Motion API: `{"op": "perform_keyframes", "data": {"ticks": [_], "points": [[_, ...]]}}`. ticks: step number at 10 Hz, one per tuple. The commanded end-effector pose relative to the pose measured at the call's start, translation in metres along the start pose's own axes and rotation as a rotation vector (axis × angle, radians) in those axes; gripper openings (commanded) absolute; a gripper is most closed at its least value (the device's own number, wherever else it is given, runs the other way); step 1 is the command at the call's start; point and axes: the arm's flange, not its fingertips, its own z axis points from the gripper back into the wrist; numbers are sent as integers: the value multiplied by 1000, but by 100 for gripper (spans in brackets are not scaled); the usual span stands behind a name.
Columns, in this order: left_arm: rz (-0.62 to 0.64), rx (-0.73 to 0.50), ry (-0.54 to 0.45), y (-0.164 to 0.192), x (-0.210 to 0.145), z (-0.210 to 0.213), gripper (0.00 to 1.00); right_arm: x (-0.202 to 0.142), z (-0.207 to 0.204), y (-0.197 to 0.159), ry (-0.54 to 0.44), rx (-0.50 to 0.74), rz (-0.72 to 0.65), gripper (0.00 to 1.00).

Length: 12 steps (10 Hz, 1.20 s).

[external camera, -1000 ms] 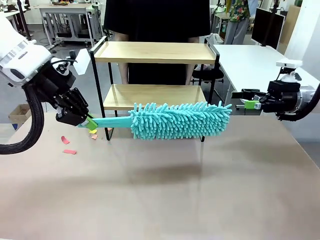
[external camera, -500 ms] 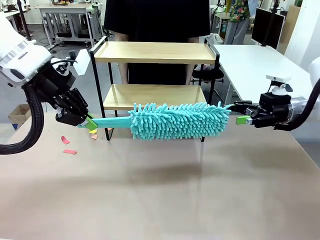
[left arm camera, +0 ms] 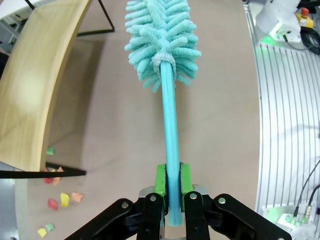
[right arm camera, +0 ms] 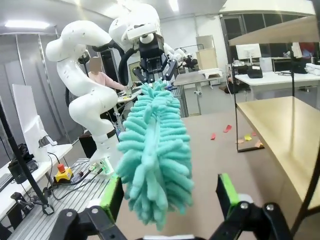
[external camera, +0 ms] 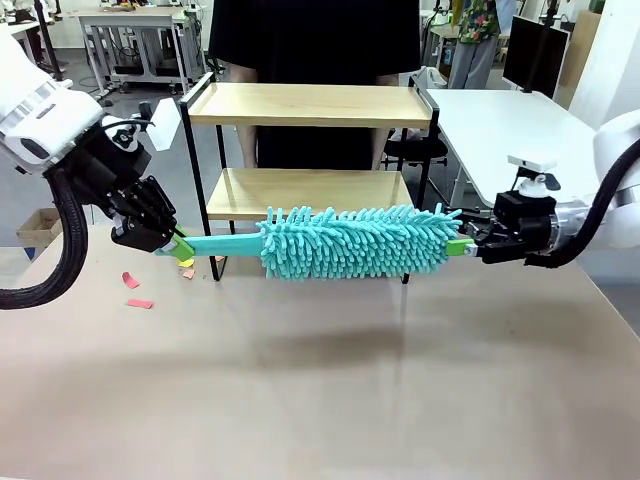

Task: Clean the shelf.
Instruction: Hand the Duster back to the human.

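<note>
**Teal duster held level in front of the shelf**

Green pads of the left gripper [left arm camera: 170,186] are clamped on the duster's handle [left arm camera: 170,130]. The fluffy duster head [external camera: 360,241] hangs level above the table [external camera: 320,390]. At its far tip, the right gripper [right arm camera: 170,196] stands wide open, one finger on each side, gripping nothing. The shelf [external camera: 310,105] stands just behind the duster, with small coloured scraps [external camera: 138,290] near its legs.
</note>
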Motion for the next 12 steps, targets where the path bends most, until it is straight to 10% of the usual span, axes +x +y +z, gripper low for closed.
{"op": "perform_keyframes", "data": {"ticks": [1,6,7,8,9,10,11,12], "points": [[3,-1,-10,-2,-1,0,14,-2,-20,6,-6,-14,28,100],[3,-1,-10,-2,-1,0,14,-3,-50,1,2,32,22,100],[3,-1,-10,-2,-1,0,14,-3,-51,2,9,32,9,41],[3,-1,-10,-2,-1,0,14,-3,-49,2,7,36,8,41],[3,-1,-10,-2,-1,0,14,-3,-47,2,6,43,14,0],[3,-1,-10,-2,-1,0,14,-2,-45,3,3,46,21,36],[3,-1,-10,-2,-1,0,14,-3,-45,3,13,78,1,0],[3,-1,-10,-2,-1,0,14,-3,-45,3,18,82,2,0]]}}
